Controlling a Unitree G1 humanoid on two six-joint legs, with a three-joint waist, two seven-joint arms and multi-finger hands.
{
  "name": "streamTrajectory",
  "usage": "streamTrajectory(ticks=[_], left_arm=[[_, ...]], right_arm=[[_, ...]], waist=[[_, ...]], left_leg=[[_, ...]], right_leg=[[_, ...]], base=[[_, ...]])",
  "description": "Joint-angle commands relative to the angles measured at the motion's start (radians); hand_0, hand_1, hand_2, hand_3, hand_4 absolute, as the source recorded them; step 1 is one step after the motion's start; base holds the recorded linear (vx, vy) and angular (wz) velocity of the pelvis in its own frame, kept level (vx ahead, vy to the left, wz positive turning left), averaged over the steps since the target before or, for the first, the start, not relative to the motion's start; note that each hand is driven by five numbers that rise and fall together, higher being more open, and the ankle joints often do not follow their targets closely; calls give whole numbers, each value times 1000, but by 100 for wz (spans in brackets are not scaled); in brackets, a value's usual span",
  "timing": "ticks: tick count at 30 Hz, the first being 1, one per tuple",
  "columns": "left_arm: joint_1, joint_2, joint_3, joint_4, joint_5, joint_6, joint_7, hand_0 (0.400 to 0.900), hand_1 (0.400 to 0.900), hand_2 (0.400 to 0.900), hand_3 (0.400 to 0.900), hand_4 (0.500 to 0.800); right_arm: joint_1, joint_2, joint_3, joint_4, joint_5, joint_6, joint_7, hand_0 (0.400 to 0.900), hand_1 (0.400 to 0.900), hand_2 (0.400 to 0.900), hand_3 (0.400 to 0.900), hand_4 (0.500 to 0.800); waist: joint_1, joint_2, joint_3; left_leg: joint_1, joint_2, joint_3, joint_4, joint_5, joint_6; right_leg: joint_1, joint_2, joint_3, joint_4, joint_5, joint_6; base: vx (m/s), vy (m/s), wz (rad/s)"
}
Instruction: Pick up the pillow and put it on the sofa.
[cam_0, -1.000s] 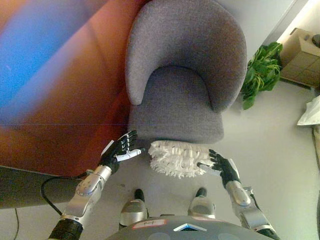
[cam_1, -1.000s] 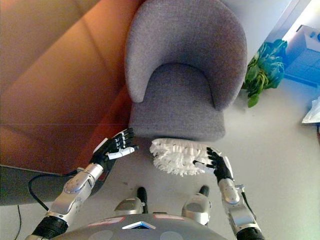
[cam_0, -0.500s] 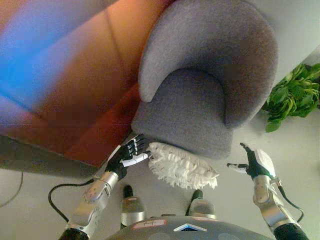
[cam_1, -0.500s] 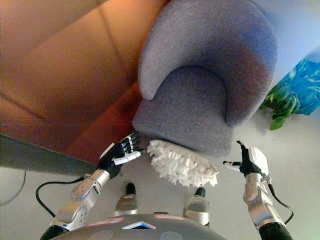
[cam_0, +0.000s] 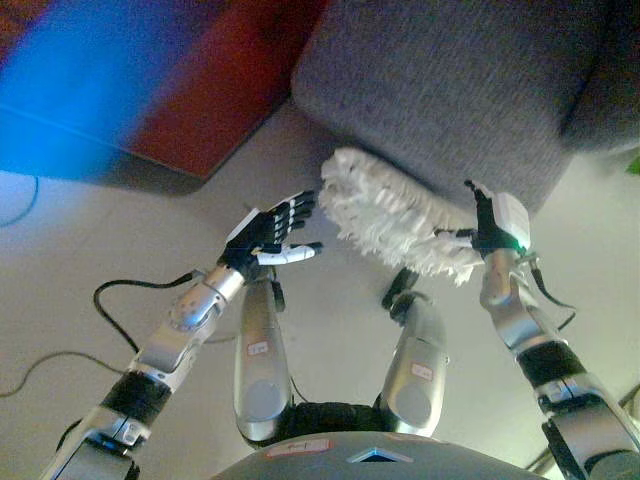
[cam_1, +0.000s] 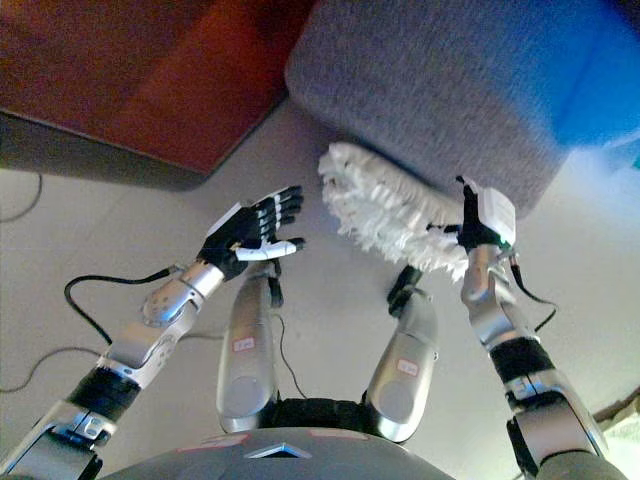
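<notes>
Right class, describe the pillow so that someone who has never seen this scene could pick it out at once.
Find the big grey sofa filling the top of the view. On the floor against its front edge lies the pillow, between the robot's left hand and right hand. It is the only white, shaggy, fringed thing there.

We see a shaggy white fringed pillow lying on the pale grey floor, pressed against the front base of a grey upholstered fabric sofa chair. The left hand hovers just beside the pillow's left end, fingers straight and spread, not touching it. The right hand stands at the pillow's right end, in contact with the fringe, its fingers extended. A reddish-brown panel occupies the upper left, beside the sofa chair.
</notes>
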Motion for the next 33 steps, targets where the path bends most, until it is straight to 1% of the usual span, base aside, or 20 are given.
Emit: streamTrajectory(ticks=[1, 2, 7, 8, 10, 13, 16, 17, 19, 20, 21, 24, 27, 30, 33], left_arm=[[-42, -25, 20, -109, -39, -158, 48, 900, 900, 900, 900, 800], [-56, -32, 16, -110, -43, -164, 59, 900, 900, 900, 900, 800], [-78, -64, 22, -119, -104, -186, 64, 900, 900, 900, 900, 800], [-75, -69, 21, -124, -109, -184, 66, 900, 900, 900, 900, 800], [-79, -78, 17, -127, -115, -191, 67, 900, 900, 900, 900, 800], [-98, -95, 5, -112, -136, -210, 64, 900, 900, 900, 900, 800], [-126, -116, -13, -101, -153, -224, 58, 900, 900, 900, 900, 800], [-134, -121, -18, -98, -155, -229, 56, 900, 900, 900, 900, 800], [-158, -136, -35, -92, -167, -232, 53, 900, 900, 900, 900, 800], [-162, -139, -38, -90, -171, -232, 48, 900, 900, 900, 900, 800], [-168, -142, -42, -88, -175, -230, 41, 900, 900, 900, 900, 800], [-177, -153, -60, -91, -177, -220, 30, 900, 900, 900, 900, 800], [-174, -155, -62, -99, -175, -205, 32, 900, 900, 900, 900, 800], [-168, -157, -60, -100, -177, -198, 34, 900, 900, 900, 900, 800], [-158, -162, -56, -108, -194, -183, 61, 900, 900, 900, 900, 800]], right_arm=[[-93, -85, -4, -3, 28, 8, -56, 900, 900, 900, 900, 800], [-123, -87, 3, 7, 31, 14, -58, 900, 900, 900, 900, 800], [-225, -98, 18, 48, 15, 33, -41, 900, 900, 900, 900, 800], [-235, -96, 23, 61, 16, 35, -43, 900, 900, 900, 900, 800], [-271, -94, 30, 91, 23, 29, -60, 900, 900, 900, 900, 800], [-356, -92, 51, 180, 48, 34, -107, 900, 900, 900, 900, 800], [-451, -78, 83, 289, 47, 60, -155, 900, 900, 900, 900, 800], [-477, -72, 91, 322, 52, 66, -152, 900, 900, 900, 900, 800], [-546, -58, 121, 405, 98, 106, -124, 900, 900, 900, 900, 800], [-560, -54, 124, 428, 111, 107, -119, 853, 853, 853, 853, 772], [-577, -49, 126, 457, 126, 110, -115, 400, 400, 400, 400, 500], [-625, -33, 128, 527, 159, 102, -104, 400, 400, 400, 400, 500], [-635, -26, 125, 523, 188, 107, -116, 400, 400, 400, 400, 500], [-629, -28, 120, 502, 165, 111, -149, 400, 400, 400, 400, 500], [-620, -26, 112, 485, 156, 106, -193, 400, 400, 400, 400, 500]], waist=[[2, 48, -1], [2, 57, -1], [5, 87, -1], [11, 93, -1], [18, 102, -1], [32, 114, -1], [47, 131, -1], [51, 135, -1], [66, 150, -1], [69, 153, -1], [74, 157, -1], [89, 167, -1], [95, 163, -1], [97, 153, -1], [98, 148, -1]], left_leg=[[-28, 45, -58, 120, -175, 18], [-74, 43, -57, 146, -177, 19], [-251, 43, -67, 257, -196, 24], [-264, 49, -71, 287, -231, 19], [-327, 47, -81, 327, -237, 25], [-412, 37, -97, 389, -244, 29], [-486, 25, -105, 447, -254, 35], [-505, 20, -107, 462, -257, 36], [-549, 12, -111, 493, -261, 40], [-558, 9, -111, 499, -262, 41], [-569, 6, -112, 505, -262, 42], [-597, -2, -116, 518, -260, 43], [-609, 0, -121, 520, -255, 40], [-614, 6, -126, 519, -246, 37], [-602, 13, -123, 504, -241, 33]], right_leg=[[-144, -45, 97, -40, 117, 40], [-184, -42, 107, -16, 110, 37], [-349, -41, 158, 86, 90, 21], [-367, -44, 168, 126, 57, 30], [-427, -47, 186, 165, 52, 27], [-509, -49, 210, 228, 44, 23], [-580, -51, 232, 292, 31, 21], [-597, -52, 238, 308, 28, 22], [-637, -62, 252, 344, 19, 22], [-645, -66, 255, 351, 18, 22], [-654, -69, 259, 358, 16, 23], [-677, -80, 265, 377, 13, 24], [-683, -85, 263, 381, 15, 26], [-685, -87, 258, 379, 23, 31], [-673, -88, 248, 367, 30, 34]], base=[[-170, 156, -7], [-167, 170, -7], [-82, 169, -5], [10, 111, 0], [-16, 93, 4], [-40, 110, 5], [-26, 91, 11], [-20, 60, 13], [-19, 61, 18], [-12, 47, 20], [-4, 33, 20], [-1, 26, 15], [1, -1, 4], [0, 0, 0], [-10, -1, 0]])
